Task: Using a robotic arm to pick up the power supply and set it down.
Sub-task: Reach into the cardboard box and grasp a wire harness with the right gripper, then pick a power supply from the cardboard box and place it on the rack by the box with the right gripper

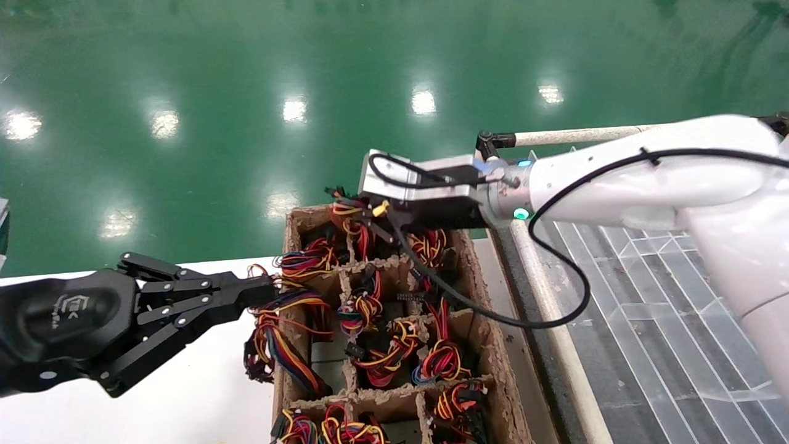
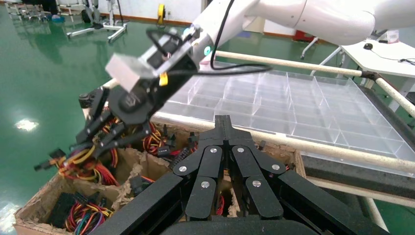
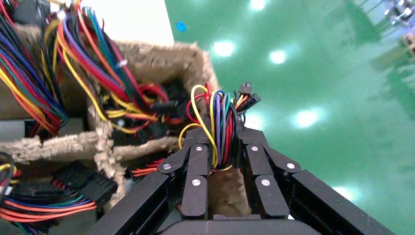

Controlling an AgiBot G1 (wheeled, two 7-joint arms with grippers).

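My right gripper [image 1: 349, 211] [image 3: 219, 142] hangs over the far end of the cardboard crate [image 1: 488, 345]. It is shut on a looped bundle of red, yellow, blue and black wires [image 3: 218, 122], the tail of a power supply whose grey body is hidden. The left wrist view shows that claw [image 2: 100, 139] holding the bundle [image 2: 80, 164] just above the far corner cell. My left gripper [image 1: 266, 290] [image 2: 223, 123] is shut with nothing in it, level with the crate's left wall.
The crate's pulp dividers form cells full of more coloured wire bundles [image 1: 382, 357]. A clear plastic partition tray [image 1: 647, 296] [image 2: 293, 107] lies to the right behind a pale rail [image 1: 555, 345]. A white tabletop [image 1: 203, 394] lies left, with green floor beyond.
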